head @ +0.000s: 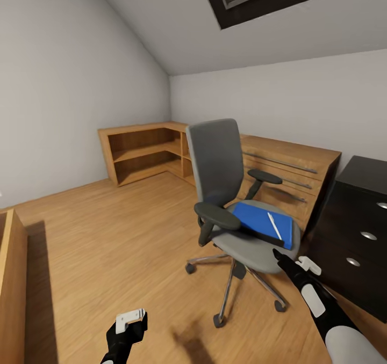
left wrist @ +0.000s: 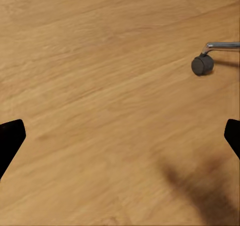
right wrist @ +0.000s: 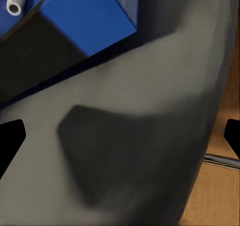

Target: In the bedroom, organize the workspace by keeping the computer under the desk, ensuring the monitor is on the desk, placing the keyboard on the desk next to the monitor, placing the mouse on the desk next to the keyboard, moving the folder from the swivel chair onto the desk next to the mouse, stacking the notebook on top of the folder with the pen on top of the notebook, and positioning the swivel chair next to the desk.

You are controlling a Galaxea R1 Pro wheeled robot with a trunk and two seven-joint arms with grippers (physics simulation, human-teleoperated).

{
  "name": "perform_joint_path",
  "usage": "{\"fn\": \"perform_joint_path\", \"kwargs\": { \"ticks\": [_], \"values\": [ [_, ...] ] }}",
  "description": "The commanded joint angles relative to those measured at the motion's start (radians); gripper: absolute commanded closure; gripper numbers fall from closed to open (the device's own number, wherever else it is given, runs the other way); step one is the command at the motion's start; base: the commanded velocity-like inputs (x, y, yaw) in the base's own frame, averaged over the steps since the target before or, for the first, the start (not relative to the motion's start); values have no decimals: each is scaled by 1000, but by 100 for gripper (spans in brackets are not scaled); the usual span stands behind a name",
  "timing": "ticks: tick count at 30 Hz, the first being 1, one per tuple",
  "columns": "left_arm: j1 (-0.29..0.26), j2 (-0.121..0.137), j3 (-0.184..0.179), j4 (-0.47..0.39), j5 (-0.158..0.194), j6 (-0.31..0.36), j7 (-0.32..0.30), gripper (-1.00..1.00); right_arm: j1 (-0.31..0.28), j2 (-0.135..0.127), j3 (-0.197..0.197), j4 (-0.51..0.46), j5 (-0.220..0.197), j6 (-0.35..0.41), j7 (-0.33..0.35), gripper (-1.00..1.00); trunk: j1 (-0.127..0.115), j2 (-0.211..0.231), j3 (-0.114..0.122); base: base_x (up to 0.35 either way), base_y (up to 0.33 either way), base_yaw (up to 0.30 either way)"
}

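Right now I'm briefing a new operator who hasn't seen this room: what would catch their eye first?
The grey swivel chair in mid-room stands out, carrying a blue folder on its seat with a white pen lying on top. The right gripper reaches toward the seat's front edge, while the left gripper hangs low over bare wood floor.

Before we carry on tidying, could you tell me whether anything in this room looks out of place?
Yes: a blue folder lies on the swivel chair's seat, with a white pen on top of it and a dark flat item at its front edge. Office supplies sit where someone would sit, and the chair stands out on the open floor.
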Motion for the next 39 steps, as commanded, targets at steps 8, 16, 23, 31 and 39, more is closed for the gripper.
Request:
{"fn": "perform_joint_path", "kwargs": {
  "ticks": [8, 16, 23, 31, 39],
  "values": [
    [-1, 0, 0, 1, 10, -3, 0, -100, 0, 1, 1, 28, -8, 6, 40, -100, 0, 0, -1, 231, 44, 0],
    [-1, 0, 0, 1, 10, -4, 0, -100, 0, 1, 1, 28, -7, 6, 41, -100, 0, 0, -1, 246, 2, 0],
    [-1, 0, 0, 1, 10, -4, 0, -100, 0, 1, 1, 28, -6, 6, 41, -100, 0, 0, -1, 246, 0, 0],
    [-1, 0, 1, 1, 10, -5, 0, -100, 0, 1, 1, 28, -6, 6, 41, -100, 0, 0, -1, 237, 0, 0],
    [-1, 0, 2, 1, 10, -3, 0, -100, 0, 1, 1, 28, -6, 6, 41, -100, 0, 0, -1, 149, 46, 0]
  ]
}}
